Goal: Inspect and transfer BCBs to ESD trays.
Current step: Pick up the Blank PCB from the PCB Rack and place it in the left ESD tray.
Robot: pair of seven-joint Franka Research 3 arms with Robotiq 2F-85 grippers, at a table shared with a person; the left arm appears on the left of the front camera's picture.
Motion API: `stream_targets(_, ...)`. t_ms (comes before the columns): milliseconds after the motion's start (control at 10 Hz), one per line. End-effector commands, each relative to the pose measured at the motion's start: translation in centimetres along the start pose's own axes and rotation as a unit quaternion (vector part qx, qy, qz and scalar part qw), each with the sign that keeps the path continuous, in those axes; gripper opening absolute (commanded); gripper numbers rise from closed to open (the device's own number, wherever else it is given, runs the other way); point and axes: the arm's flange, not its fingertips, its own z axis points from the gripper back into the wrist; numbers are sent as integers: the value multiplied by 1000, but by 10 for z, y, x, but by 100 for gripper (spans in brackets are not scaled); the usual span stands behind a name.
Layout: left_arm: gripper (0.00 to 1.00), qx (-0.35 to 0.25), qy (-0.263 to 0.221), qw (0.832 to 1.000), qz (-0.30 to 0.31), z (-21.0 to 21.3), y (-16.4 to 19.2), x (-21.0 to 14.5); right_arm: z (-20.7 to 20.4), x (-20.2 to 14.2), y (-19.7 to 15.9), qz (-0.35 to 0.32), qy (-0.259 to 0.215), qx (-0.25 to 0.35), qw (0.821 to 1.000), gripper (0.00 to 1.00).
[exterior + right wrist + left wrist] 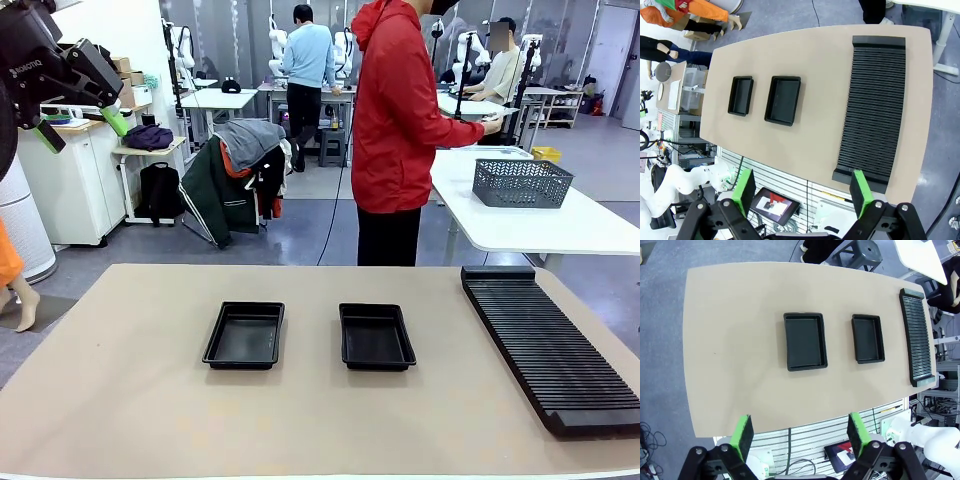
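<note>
Two empty black ESD trays lie side by side on the tan table, the left tray (244, 336) and the right tray (376, 337). The BCBs are out of view. My left gripper (82, 128) hangs high at the far left, well above the table, jaws open and empty. From its wrist view the left gripper (801, 435) looks down on both trays (805, 341) (868, 338). My right gripper (802, 192) is open and empty too, high above the table's near edge, with the trays (783, 100) (740, 95) below it.
A long black ribbed rack (550, 350) lies along the table's right side. A person in a red jacket (400, 110) stands at the far edge, turned toward a white table holding a grey mesh basket (521, 182).
</note>
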Motion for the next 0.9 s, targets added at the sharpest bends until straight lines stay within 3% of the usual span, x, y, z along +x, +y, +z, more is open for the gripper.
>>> stream_targets(0, 100, 0, 1, 1000, 0, 0, 0, 0, 0, -1, 0, -2, 0, 0, 1000, 100)
stream_targets(800, 100, 0, 1, 1000, 0, 0, 0, 0, 0, -1, 0, -2, 0, 0, 1000, 100)
